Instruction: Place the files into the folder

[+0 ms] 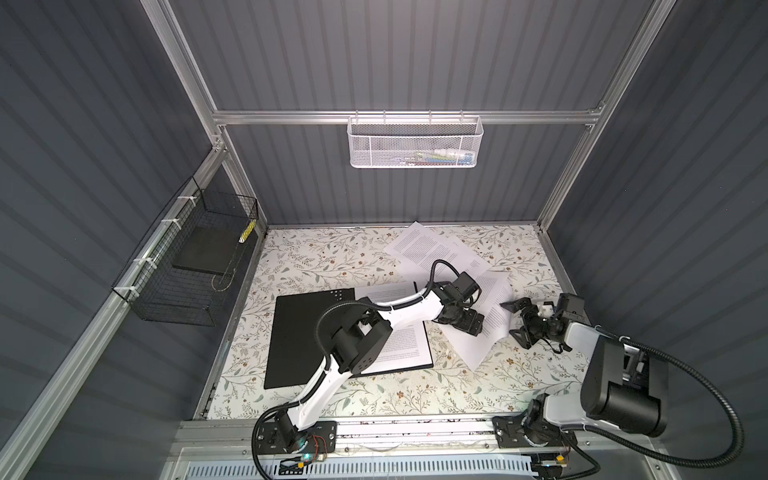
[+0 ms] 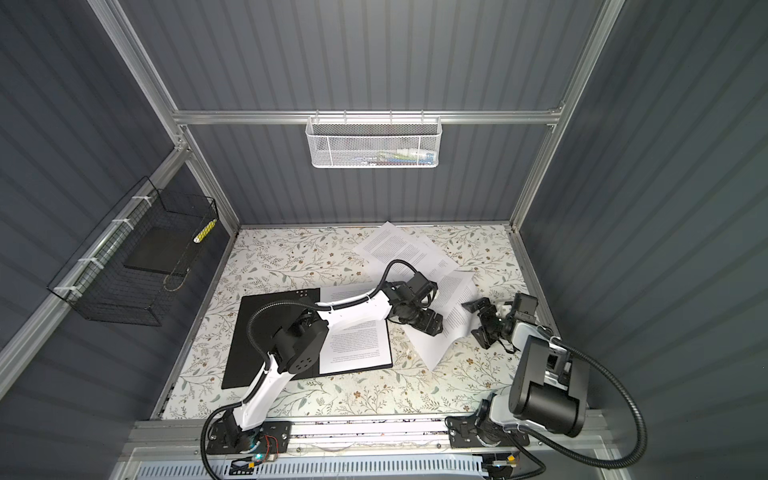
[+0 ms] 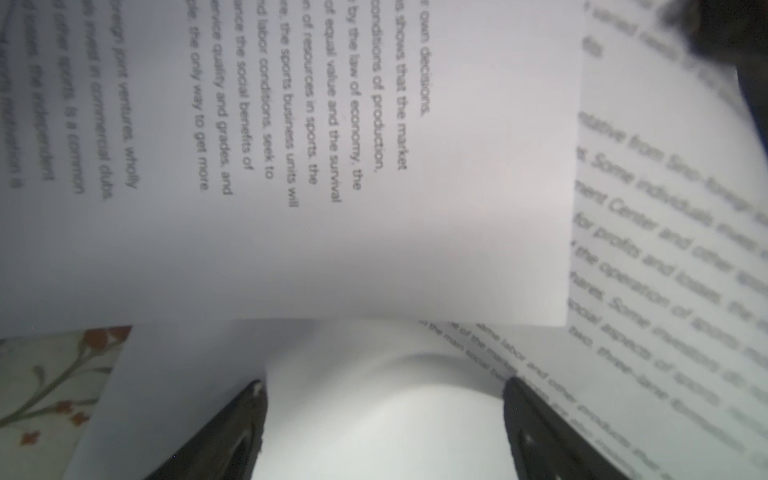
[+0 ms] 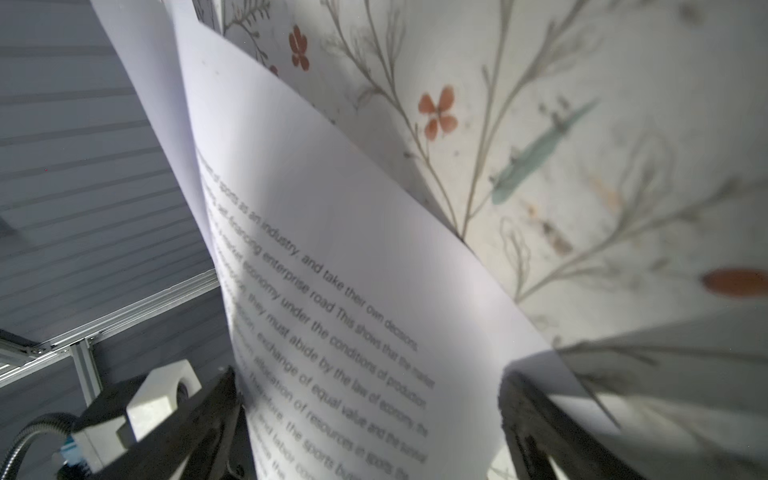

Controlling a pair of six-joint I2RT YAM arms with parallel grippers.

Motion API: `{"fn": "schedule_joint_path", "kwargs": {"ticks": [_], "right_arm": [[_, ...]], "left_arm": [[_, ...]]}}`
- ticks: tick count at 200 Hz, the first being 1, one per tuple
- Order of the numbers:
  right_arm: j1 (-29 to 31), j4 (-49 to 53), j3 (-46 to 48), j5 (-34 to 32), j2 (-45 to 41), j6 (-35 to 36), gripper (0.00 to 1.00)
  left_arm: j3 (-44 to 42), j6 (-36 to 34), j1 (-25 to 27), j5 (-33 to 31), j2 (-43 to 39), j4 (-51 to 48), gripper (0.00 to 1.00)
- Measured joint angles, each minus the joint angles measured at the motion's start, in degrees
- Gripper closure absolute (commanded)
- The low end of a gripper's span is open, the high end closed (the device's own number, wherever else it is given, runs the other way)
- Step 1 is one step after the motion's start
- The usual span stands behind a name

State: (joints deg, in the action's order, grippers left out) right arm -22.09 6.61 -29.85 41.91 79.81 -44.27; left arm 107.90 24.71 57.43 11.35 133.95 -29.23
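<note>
Fig. Task part done: folder (image 1: 299,340) open w/ a sheet (image 1: 409,347) inside. Other files (image 1: 419,249) loose beneath and beyond left gripper (image 3: 384,386), spread. Right gripper (image 4: 370,376) spread astride lifted sheet (image 4: 332,249), not pinching.

Saw a white mesh basket (image 1: 395,143) hooked on the aluminium rail (image 1: 270,117) across the back wall, with small coloured items (image 1: 442,157) inside, too blurred to name. Found a black wire basket (image 1: 166,299) tied to the left-hand frame, holding a dark flat slab (image 1: 203,251) and a slim yellow-and-white stick (image 1: 247,231) near its far wall. Noted a floral-print tabletop (image 1: 316,262) below, ringed by grey ribbed walls (image 1: 374,62).
</note>
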Motion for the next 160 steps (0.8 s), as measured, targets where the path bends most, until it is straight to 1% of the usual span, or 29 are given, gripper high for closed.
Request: {"fn": "schedule_joint_path", "kwargs": {"ticks": [54, 101, 135, 160], "right_arm": [[0.46, 2.49, 3.21, 1.42, -5.29, -3.45, 0.01], [1.86, 4.42, 3.34, 1.77, -9.70, -6.12, 0.01], [5.03, 5.70, 3.89, 0.22, -14.71, -8.55, 0.01], [5.60, 6.23, 5.86, -1.79, -18.91, -10.23, 0.01]], "left_arm": [[0.81, 0.42, 0.00, 0.00, 0.68, 0.57, 0.10], [0.61, 1.25, -0.11, -0.02, 0.70, 0.98, 0.10], [0.02, 2.01, -0.28, -0.31, 0.70, 2.73, 0.10], [-0.24, 2.64, -0.48, -0.37, 0.70, 3.41, 0.10]]}}
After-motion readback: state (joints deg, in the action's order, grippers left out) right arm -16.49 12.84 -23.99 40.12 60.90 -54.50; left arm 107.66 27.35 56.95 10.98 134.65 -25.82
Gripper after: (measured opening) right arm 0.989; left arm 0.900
